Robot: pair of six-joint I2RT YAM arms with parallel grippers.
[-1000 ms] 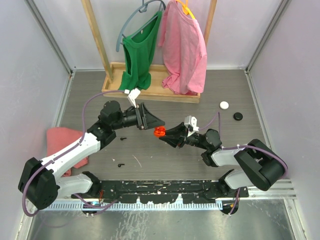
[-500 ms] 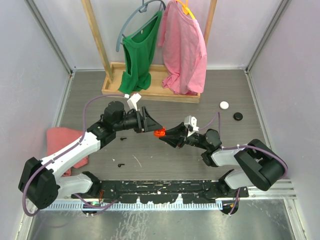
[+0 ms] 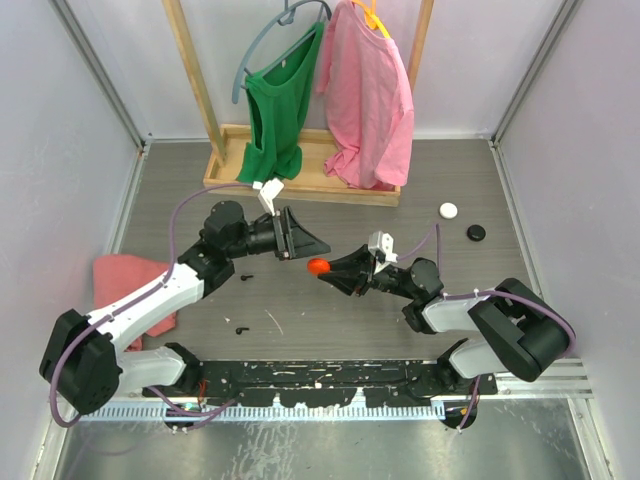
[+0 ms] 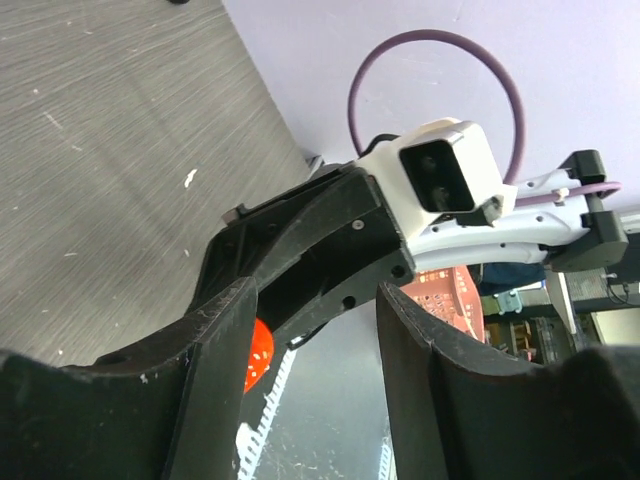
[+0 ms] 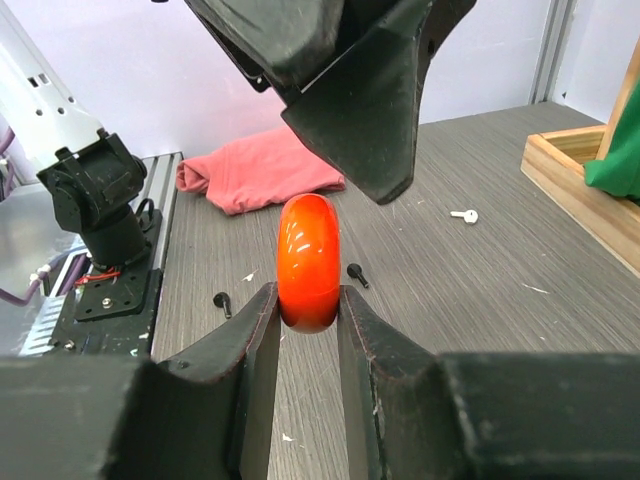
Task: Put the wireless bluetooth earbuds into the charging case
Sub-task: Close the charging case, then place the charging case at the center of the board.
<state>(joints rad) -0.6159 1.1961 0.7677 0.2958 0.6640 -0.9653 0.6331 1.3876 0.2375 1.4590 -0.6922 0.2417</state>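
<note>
Earbuds (image 3: 245, 277) lie loose on the grey table (image 3: 420, 170): this black one sits just beside the left forearm, a second black earbud (image 3: 240, 330) lies nearer the black rail (image 3: 320, 372) at the near edge, and a white earbud (image 5: 463, 215) shows in the right wrist view, beyond the fingers and to their right. None is in the orange-red charging case (image 5: 308, 262), which is closed and held clear of the table near its middle, pinched on both sides by the right gripper (image 3: 322, 268). The left gripper (image 4: 318, 300) hangs just above and behind the case without touching it, its fingers spread and holding nothing. Bare table stretches from the case back to the wooden rack base (image 3: 300, 165), which carries a green garment (image 3: 280, 110) and a pink garment (image 3: 370, 100). To the right a white puck (image 3: 448, 210) and a black puck (image 3: 476, 233) lie near each other, well apart from the case. A red cloth (image 3: 125, 280) lies at the left wall, partly under the left arm. Pale walls close in both sides. An orange-red basket-like thing with holes shows in the left wrist view.
</note>
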